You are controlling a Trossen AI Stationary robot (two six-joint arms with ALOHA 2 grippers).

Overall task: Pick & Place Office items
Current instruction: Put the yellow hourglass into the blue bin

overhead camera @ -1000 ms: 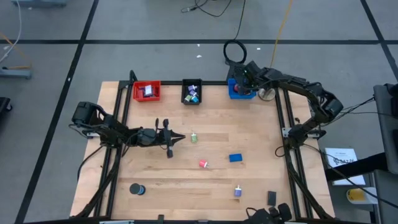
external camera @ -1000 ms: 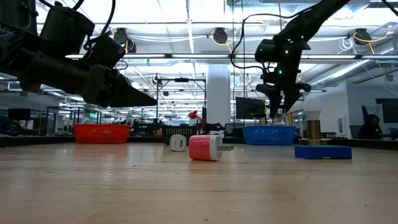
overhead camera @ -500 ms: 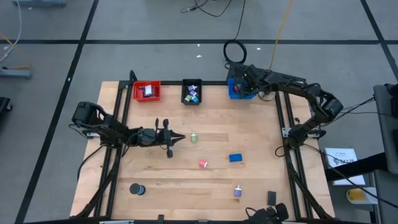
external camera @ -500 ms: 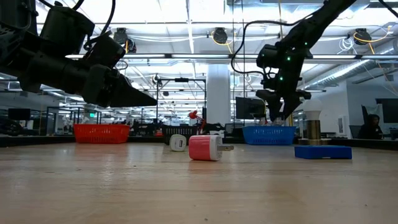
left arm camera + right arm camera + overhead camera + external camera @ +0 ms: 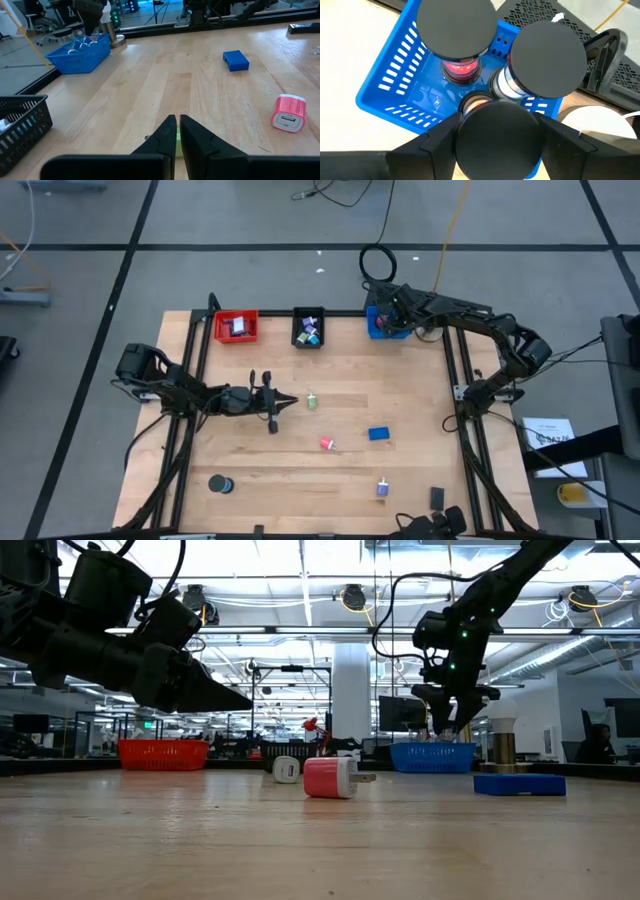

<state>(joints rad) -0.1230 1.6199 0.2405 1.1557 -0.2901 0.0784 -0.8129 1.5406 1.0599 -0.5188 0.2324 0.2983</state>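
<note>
3 black-capped rolls (image 5: 461, 27) in blue basket (image 5: 390, 80)

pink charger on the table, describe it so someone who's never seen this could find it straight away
Start at the wooden table and find the shut left gripper near its middle. Toward the front edge from there, past the small green item, lies the pink charger beside a flat blue block. It is the only pink thing, with a port in its white end face.

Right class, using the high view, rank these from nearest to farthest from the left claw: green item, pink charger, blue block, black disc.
From the left claw:
1. Green item, just ahead of it.
2. Pink charger, mid-table.
3. Blue block and black disc: too close to call.
</note>
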